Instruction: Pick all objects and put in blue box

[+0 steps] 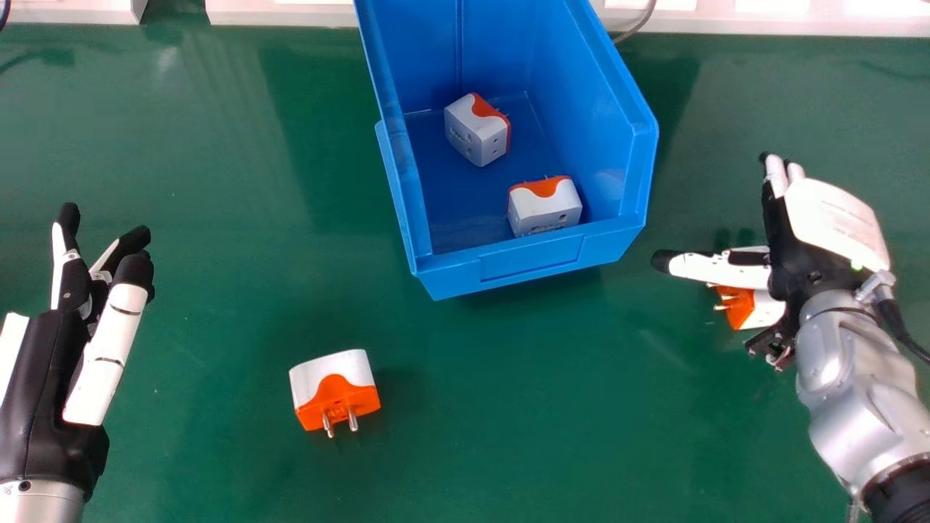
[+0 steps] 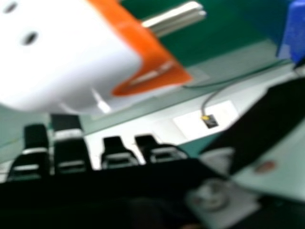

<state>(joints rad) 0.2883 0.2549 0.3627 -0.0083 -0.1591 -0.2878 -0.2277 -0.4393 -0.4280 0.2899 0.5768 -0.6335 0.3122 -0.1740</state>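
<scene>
The blue box stood between my right hand and left hand, fingers released. One adapter lay beside the right hand; presumably light, rigid, slick, it required gripping by its white sides, clear of the prongs.

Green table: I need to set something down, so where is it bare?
Bare: between the lone plug adapter and the right forearm, and between the left hand and the blue box. Crowded: around the right hand, where another adapter shows.

Brightly lit | soft shadows flank blue box | glare on table
</scene>
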